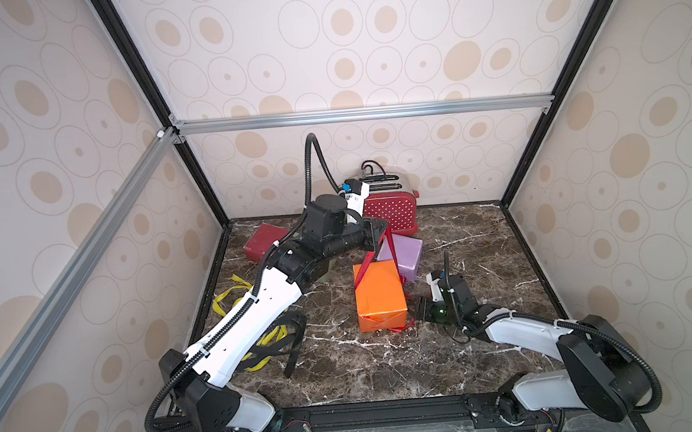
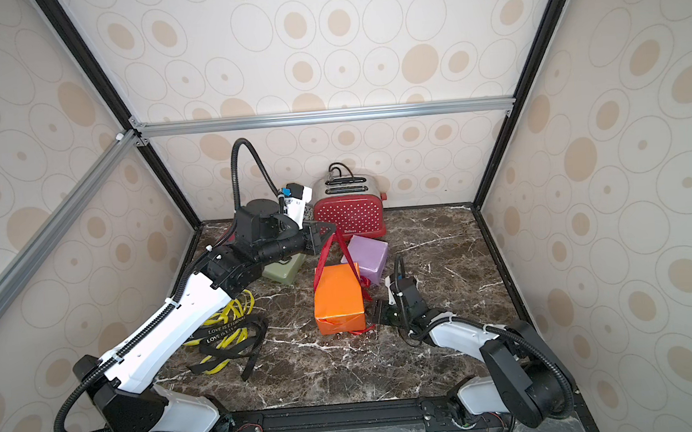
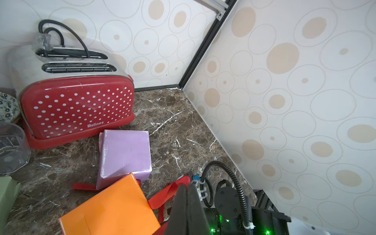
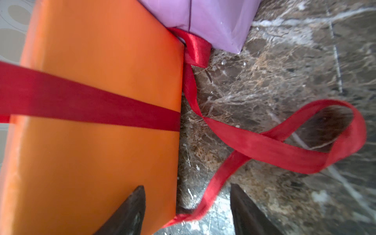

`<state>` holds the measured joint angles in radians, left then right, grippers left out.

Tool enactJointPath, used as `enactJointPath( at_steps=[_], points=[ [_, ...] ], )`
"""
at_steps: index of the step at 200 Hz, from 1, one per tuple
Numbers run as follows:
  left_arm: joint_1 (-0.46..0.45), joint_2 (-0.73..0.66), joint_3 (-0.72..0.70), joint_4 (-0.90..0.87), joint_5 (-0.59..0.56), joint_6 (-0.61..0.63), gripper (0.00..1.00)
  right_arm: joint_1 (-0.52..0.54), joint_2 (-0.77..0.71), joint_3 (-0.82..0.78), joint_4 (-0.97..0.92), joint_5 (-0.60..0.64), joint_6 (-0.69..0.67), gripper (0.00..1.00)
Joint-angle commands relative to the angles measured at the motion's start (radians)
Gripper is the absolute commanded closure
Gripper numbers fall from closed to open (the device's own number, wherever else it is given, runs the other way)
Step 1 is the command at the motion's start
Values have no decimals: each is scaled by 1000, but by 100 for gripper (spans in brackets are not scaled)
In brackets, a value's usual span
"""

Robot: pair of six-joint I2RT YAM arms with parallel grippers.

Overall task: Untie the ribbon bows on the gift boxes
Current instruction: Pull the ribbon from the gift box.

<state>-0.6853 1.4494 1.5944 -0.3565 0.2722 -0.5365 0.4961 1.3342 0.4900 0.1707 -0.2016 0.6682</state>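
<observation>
The left claw (image 1: 382, 234) hung raised above the surface (image 1: 388, 368), pinched shut on the red ribbon (image 1: 365, 267). Two taut strands ran from it down to the orange box (image 1: 379, 302), which lay just below and nearer the robot. In the left wrist view the closed fingers (image 3: 187, 199) showed with red ribbon (image 3: 168, 193) bunched against them.

Directly under that claw sat the lilac box (image 2: 370, 253), touching the orange box's far end. Behind the claw, at the back wall, stood the toaster (image 2: 350, 214). The green box (image 2: 283, 271) lay beneath the left wrist, and the dark red box (image 1: 262, 239) lay beyond the arm, toward the back left corner. Loose yellow ribbons (image 2: 234, 312) and a black ribbon (image 2: 227, 333) with white lettering lay tangled under the left forearm, well apart from both claws.

The right claw (image 4: 187, 191) sat low beside the orange box (image 4: 91, 61), with its jaws wide and gripping nothing. One fingertip (image 4: 138, 195) reached over the box's edge and the other stood over the surface. A slack ribbon (image 4: 264, 142) tail passed between them, looping on the surface just ahead.
</observation>
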Motion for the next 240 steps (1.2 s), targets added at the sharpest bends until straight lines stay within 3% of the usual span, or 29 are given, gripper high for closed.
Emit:
enactJointPath(
  at_steps=[1,111,193,240],
  points=[
    [3,-22,98,-27,-28,28,100,5,-29,13,-21,30,-6,33],
    [3,44,430,-193,-164,91,100,4,-44,21,-66,84,-13,33],
    [6,203,873,-408,-315,224,100,5,-58,19,-82,108,-14,32],
    [9,199,939,-385,-407,293,100,5,-56,21,-80,110,-17,32]
  ],
)
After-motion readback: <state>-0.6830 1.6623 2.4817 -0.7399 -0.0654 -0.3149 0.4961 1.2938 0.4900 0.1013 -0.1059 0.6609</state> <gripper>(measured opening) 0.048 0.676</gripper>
